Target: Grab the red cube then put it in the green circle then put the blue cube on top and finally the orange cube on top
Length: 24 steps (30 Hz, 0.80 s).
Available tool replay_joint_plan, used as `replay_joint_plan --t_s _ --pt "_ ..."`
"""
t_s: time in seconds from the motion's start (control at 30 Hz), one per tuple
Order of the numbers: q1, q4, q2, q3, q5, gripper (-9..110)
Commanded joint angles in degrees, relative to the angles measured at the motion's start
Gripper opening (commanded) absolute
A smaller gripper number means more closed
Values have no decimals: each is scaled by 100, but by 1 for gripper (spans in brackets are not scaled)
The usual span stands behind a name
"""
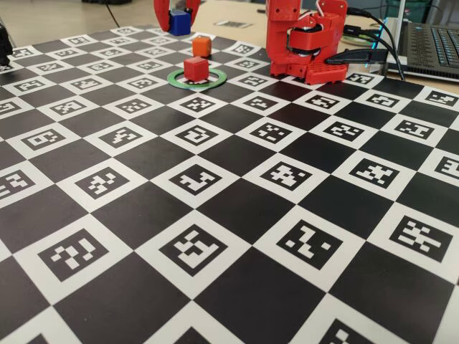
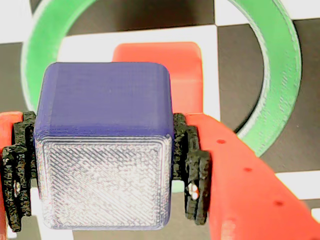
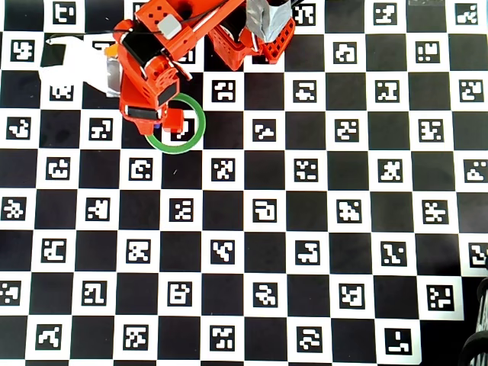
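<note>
Gripper (image 2: 105, 170) clamping the small matte deep-blue plastic cube (image 2: 105, 150) between black ridged pads (image 2: 195, 170), one pad pressing each side face, in the wrist view. Holding that blue cube (image 1: 179, 21) up off the board at the far edge in the fixed view, the red fingers reaching down either side of it. Hovering close above the small matte red plastic cube (image 2: 182, 70), which is showing just behind and below the blue one in the wrist view.

Sitting inside the thin flat green ring (image 1: 197, 81), the red cube (image 1: 195, 69), resting upright on the board, in the upper left part of the fixed view. Lying flat on the black-and-white marker-printed checkerboard mat (image 1: 229, 215), the green ring (image 3: 194, 137), partly covered by the arm in the overhead view, with the red cube (image 3: 175, 122) peeking out beside the wrist.

Standing just beyond the ring in the fixed view, apart from it, the small matte orange plastic cube (image 1: 202, 46), upright on the mat. Bolted at the mat's far side, the red arm base (image 1: 305, 43), with black cables (image 1: 373, 50) trailing to the right of it.
</note>
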State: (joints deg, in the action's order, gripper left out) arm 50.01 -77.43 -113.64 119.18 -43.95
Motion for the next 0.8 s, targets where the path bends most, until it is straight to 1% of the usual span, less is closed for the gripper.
replay_joint_plan --t_s 0.0,0.37,0.77 --pt "-141 53 -492 18 79 10" --pt "-510 -44 -677 352 316 10" --pt "-589 -114 -703 510 316 10"
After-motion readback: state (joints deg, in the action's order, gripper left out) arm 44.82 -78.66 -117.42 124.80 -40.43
